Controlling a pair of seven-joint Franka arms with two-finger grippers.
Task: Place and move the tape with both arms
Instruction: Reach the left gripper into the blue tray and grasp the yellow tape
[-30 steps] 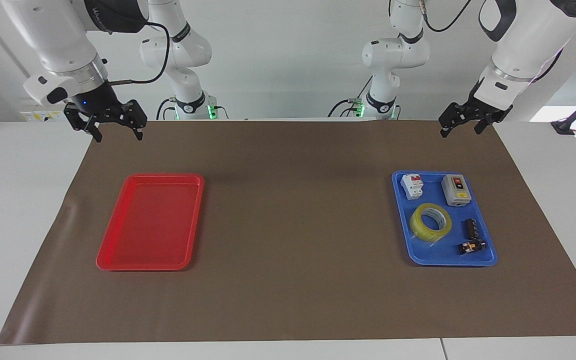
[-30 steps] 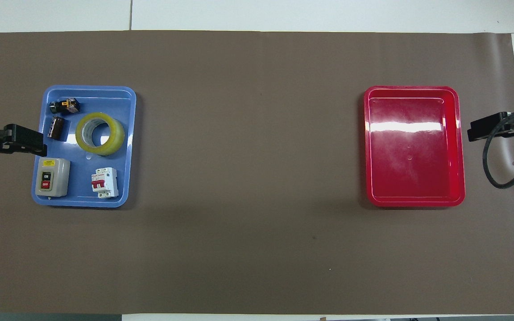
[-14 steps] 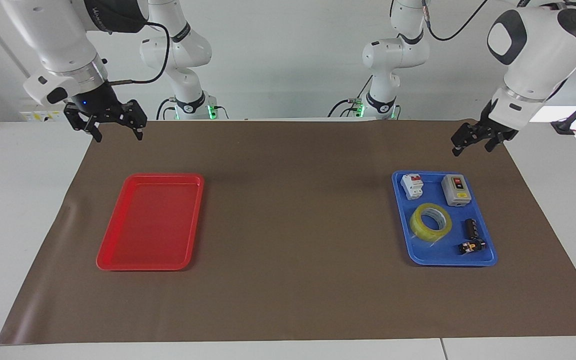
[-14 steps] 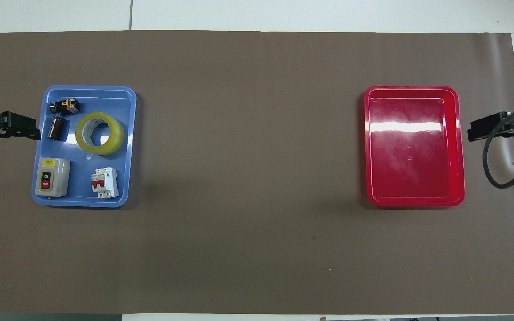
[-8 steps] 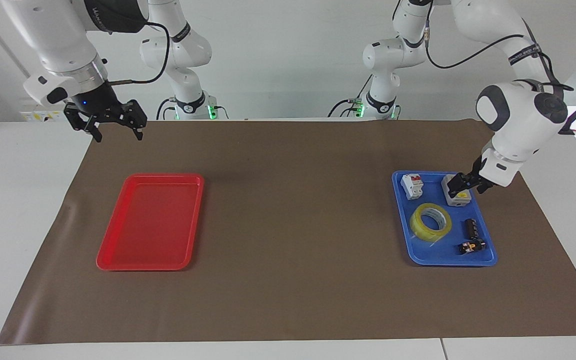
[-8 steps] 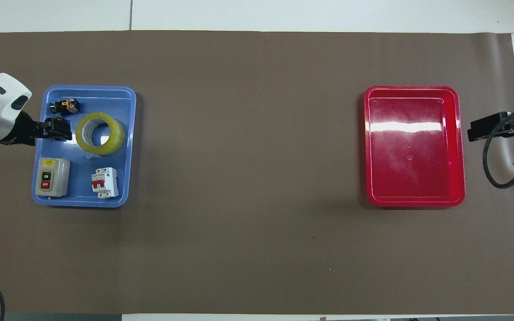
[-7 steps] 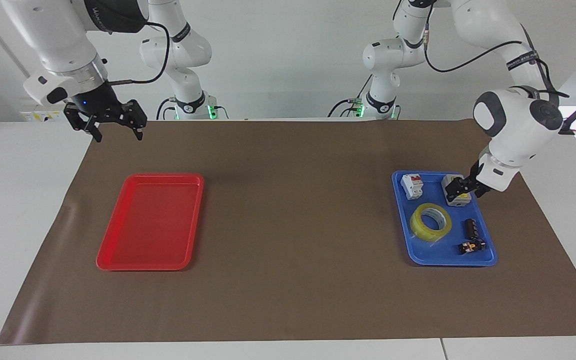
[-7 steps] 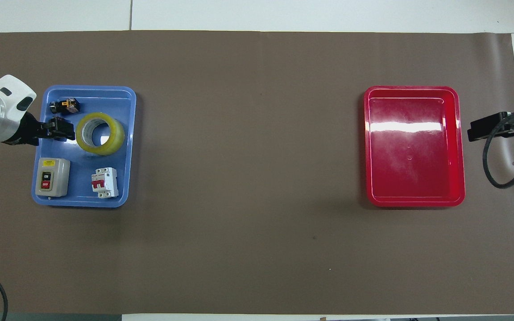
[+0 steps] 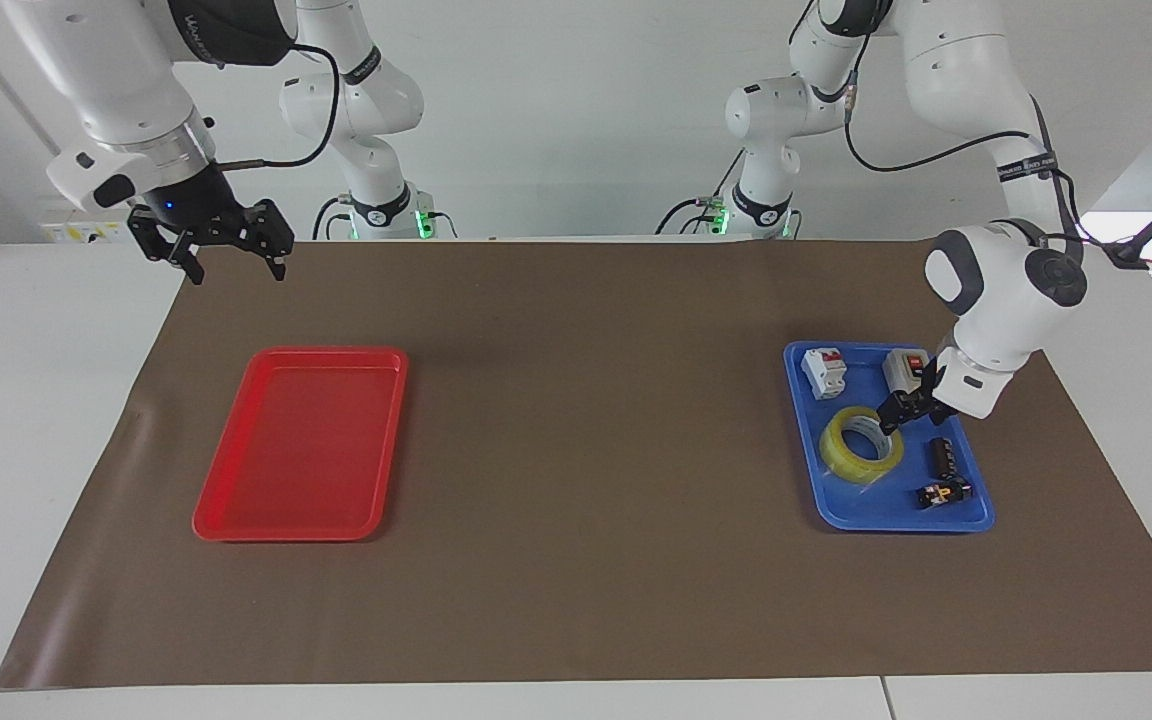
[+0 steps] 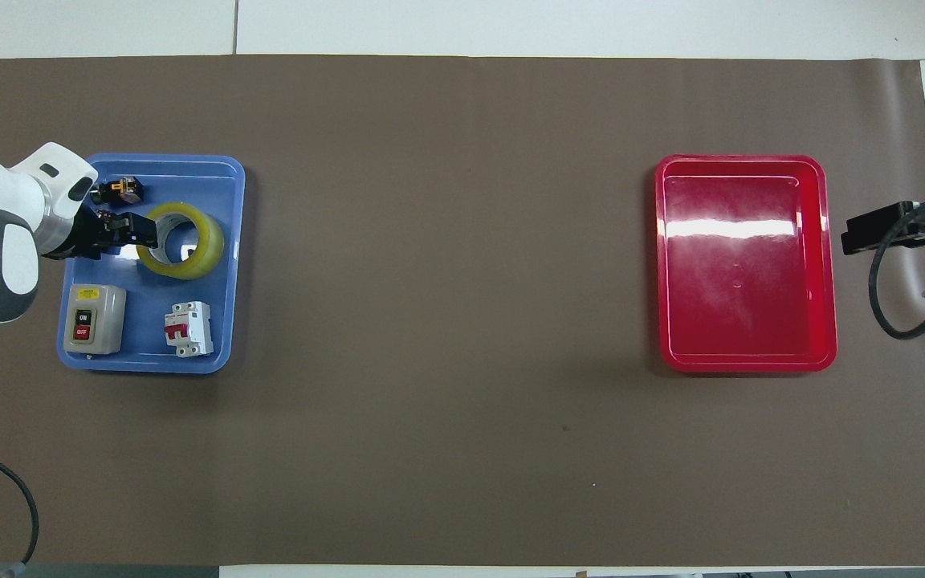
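Yellow tape [image 9: 861,447] rim partly hidden by left pincer [image 9: 894,415], spread unclear.

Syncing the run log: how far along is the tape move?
Done: nothing delivered. The tape lies flat in the blue tray, and the red tray at the right arm's end holds nothing. In hand: the left gripper is low at the roll's rim; whether it grips is unclear. The right gripper waits, open, above the mat's edge. Left: lift, set down, and the right arm's move.
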